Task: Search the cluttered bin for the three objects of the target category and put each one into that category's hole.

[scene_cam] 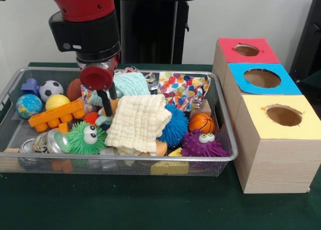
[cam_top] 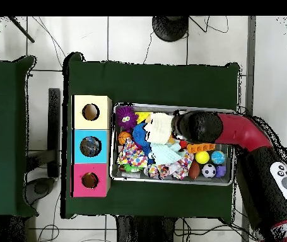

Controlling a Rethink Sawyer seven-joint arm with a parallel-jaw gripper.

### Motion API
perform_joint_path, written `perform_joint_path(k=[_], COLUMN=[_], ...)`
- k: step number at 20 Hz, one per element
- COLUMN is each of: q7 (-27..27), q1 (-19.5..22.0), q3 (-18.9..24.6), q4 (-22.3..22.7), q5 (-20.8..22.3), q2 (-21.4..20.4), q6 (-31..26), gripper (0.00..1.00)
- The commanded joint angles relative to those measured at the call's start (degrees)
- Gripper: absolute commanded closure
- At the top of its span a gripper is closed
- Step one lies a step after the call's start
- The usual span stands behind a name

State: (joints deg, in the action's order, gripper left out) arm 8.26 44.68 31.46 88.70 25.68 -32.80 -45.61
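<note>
The wire mesh bin [scene_cam: 125, 159] is full of mixed toys; it also shows in the overhead view [cam_top: 171, 181]. My gripper [scene_cam: 105, 103] reaches down into the bin's middle, just left of the cream cloth [scene_cam: 138, 122] and in front of a pale teal cloth [scene_cam: 131, 83]. A small tan-orange thing [scene_cam: 109, 109] sits at its tip; I cannot tell whether it is a plush animal. No plush animal shows clearly. The red-topped box's hole [scene_cam: 247, 50] is at the back of the row of boxes; it also shows in the overhead view [cam_top: 89, 181]. In the overhead view the arm [cam_top: 199, 126] hides the gripper.
The blue-topped hole [scene_cam: 262, 78] and the yellow-topped hole [scene_cam: 283, 115] stand beside the bin. The bin holds green [scene_cam: 88, 138], blue [scene_cam: 175, 124] and purple [scene_cam: 200, 143] spiky balls, a small basketball [scene_cam: 201, 123], an orange brick [scene_cam: 56, 114], several balls and a dotted cloth [scene_cam: 183, 89].
</note>
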Motion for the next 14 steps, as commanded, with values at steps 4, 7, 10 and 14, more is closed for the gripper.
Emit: perform_joint_path(k=[4,7,10,14], q7=[4.8,5.5,5.7,7.8], q1=[-2.2,-2.7,-3.0,-3.9], q3=[-3.7,-5.1,-5.7,-7.1], q4=[-4.3,-4.9,-4.7,-4.1], q5=[3.1,2.9,2.9,2.5], q2=[4.1,3.7,3.9,3.7], q6=[-5.1,-6.4,-6.3,-6.1], gripper=[0.0,0.0,0.0,0.0])
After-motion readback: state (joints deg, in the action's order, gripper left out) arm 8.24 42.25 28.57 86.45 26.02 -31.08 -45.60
